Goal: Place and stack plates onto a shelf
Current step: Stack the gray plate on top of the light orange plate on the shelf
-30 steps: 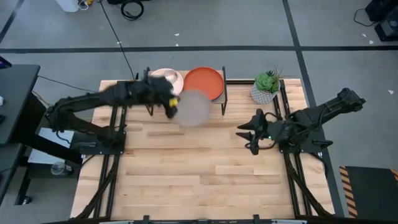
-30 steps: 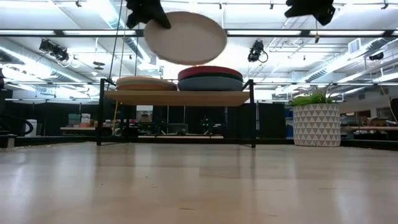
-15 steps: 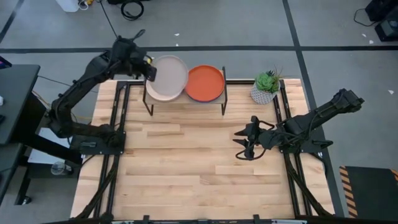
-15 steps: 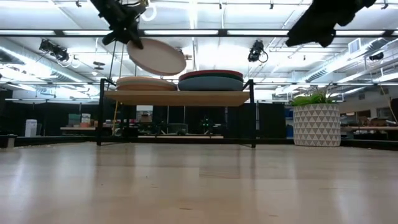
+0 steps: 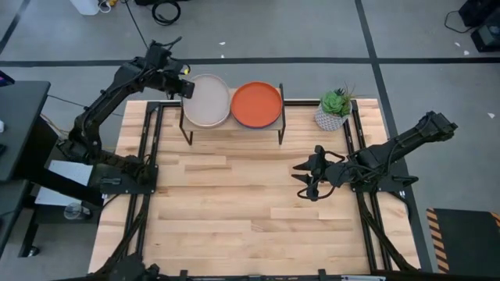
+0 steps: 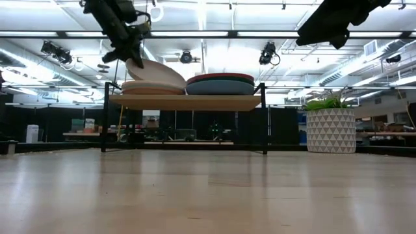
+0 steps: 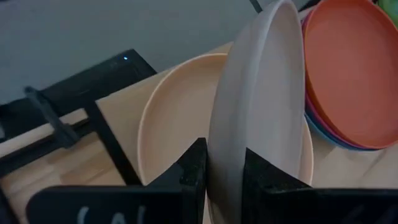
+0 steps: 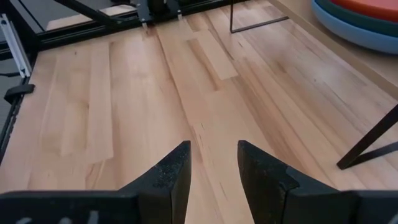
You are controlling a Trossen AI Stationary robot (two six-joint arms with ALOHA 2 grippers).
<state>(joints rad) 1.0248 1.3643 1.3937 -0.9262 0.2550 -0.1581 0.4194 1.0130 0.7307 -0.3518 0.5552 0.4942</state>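
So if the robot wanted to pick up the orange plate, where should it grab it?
By the rim. The orange plate lies flat on top of the right-hand stack on the shelf, so only its thin raised edge gives the fingers something to pinch. Probably come from the front or right side, since the left gripper with the pinkish plate crowds the left.

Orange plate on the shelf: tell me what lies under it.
Under the orange plate the low view shows a dark teal plate, and the left wrist view blue rims. All rest on the shelf. How many plates make up the pile is hidden.
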